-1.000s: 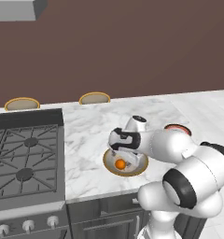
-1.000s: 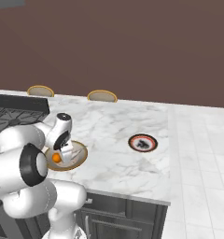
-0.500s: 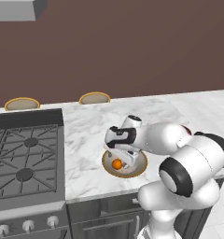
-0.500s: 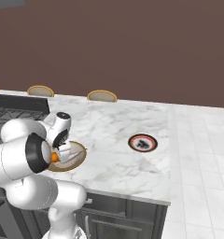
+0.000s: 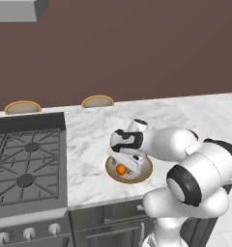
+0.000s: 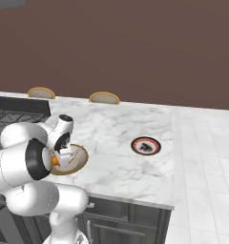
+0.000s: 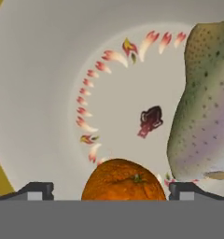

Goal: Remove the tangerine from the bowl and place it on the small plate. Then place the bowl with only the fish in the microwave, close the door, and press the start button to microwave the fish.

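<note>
Hand (image 7: 111, 192) open astride the tangerine (image 7: 123, 180) in the bowl (image 7: 44, 93)

Fish (image 7: 202, 107) crowds tangerine (image 7: 124, 179); opposite side free.

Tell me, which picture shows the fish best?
The hand view: the speckled fish fills its right side, close up, beside the tangerine. In both base views the arm covers the bowl, so no fish can be made out.

The fish (image 7: 202, 102) runs off the hand view's right edge.
</note>
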